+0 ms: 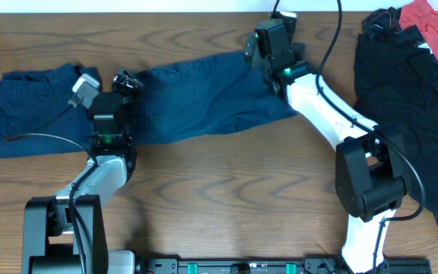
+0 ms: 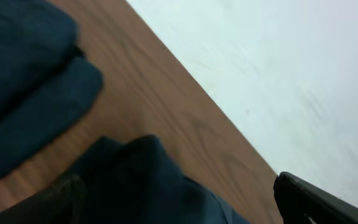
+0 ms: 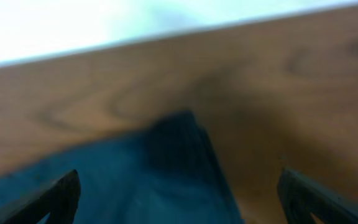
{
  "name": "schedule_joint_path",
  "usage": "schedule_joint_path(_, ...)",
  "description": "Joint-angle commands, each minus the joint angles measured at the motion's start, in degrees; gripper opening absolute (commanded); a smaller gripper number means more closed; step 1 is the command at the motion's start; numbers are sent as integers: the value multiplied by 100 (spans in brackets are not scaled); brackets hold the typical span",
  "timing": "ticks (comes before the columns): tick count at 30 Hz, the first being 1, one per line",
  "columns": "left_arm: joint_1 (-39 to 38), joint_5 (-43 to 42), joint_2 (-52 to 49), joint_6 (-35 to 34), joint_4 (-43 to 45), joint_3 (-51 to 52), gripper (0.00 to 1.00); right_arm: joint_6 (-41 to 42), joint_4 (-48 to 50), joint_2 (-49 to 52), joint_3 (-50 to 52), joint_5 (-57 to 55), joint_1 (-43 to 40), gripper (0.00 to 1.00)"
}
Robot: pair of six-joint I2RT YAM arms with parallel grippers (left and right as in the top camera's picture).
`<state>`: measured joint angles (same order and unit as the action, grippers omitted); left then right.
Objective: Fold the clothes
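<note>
1. Overhead: we see the navy clothes (image 1: 204, 99) as dark blue, denim-like, creased cloth. They lie in a long band along the far half of the tabletop (image 1: 219, 175), from near its left edge to past the middle. The left arm covers the middle of the band, so we cannot tell here whether it is one piece or two. The left jaws (image 1: 126, 81) sit over the band's far edge, left of the middle. The right jaws (image 1: 265, 46) sit over its far right corner. From above we cannot judge how wide either pair stands. A black garment (image 1: 401, 84) lies by the right edge, with a red cloth (image 1: 432, 23) at the far right corner.

2. Left wrist: the left jaws (image 2: 179, 193) stand wide apart, one finger (image 2: 316, 202) at the lower right. A rounded fold of navy clothes (image 2: 142, 180) lies between them, low in the frame, and we see no pinch on it. A bare strip of tabletop (image 2: 166, 93) separates it from more layered navy cloth at the upper left.

3. Right wrist: the picture is blurred. The right jaws (image 3: 179, 193) are also spread wide, one finger (image 3: 55, 199) at the lower left. A pointed corner of navy clothes (image 3: 179, 155) lies between them, aimed at the tabletop's (image 3: 104, 81) far edge and unclamped.
</note>
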<state>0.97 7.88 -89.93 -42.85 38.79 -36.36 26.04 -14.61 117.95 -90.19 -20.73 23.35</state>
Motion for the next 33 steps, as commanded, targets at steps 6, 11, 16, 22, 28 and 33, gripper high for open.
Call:
schedule_joint_path(6, -2, -852, 9, 455, -1403, -133, 98, -767, -1460, -79, -87, 1746, -44, 95)
schedule_joint_path(11, -13, -894, 7, 457, -2238, -133, 98, -833, -2251, -37, 9, 1818, -31, 91)
schedule_joint_path(16, -13, -870, -20, 474, -2940, -129, 98, -835, -2645, -17, 313, 1818, -59, 80)
schedule_joint_path(22, -13, -874, -184, 474, -3331, -98, 98, -833, -2330, 11, 1110, 1768, -109, 79)
schedule_joint_path(28, -13, -874, -435, 494, -3816, -94, 98, -459, -2579, 11, 1497, 1193, -262, 53)
schedule_joint_path(33, -13, -872, -448, 496, -4264, -94, 98, 177, -3185, 9, 1497, 549, -581, 53)
